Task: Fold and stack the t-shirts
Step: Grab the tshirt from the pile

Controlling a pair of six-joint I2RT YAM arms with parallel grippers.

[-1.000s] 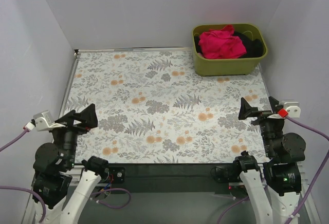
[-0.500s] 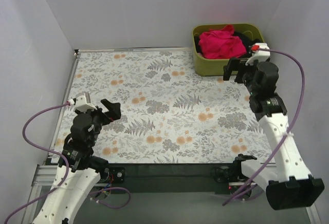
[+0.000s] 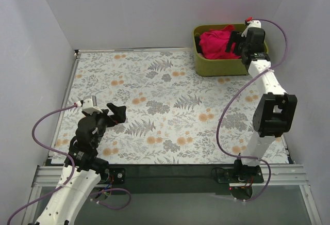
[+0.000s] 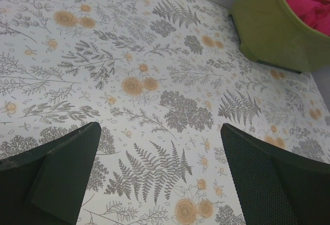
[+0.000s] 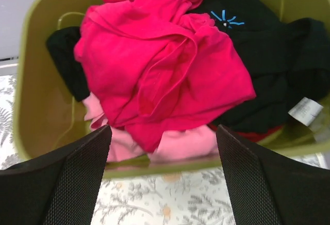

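The flowered table (image 3: 170, 106) is flat, open surface from the arm bases to the back wall (image 3: 154, 13), and a gripper can cross it freely. The only obstacle on it is the green bin (image 3: 221, 66) in the far right corner (tight against the walls, so it is reachable from above or from the table side). The red shirt (image 5: 154, 65) and black shirts (image 5: 258, 65) fill it nearly to the rim. The right gripper (image 5: 162, 129) hangs over the clothes in the bin, jaws closing. The left gripper (image 4: 160, 128) hovers over bare table, jaws apart.
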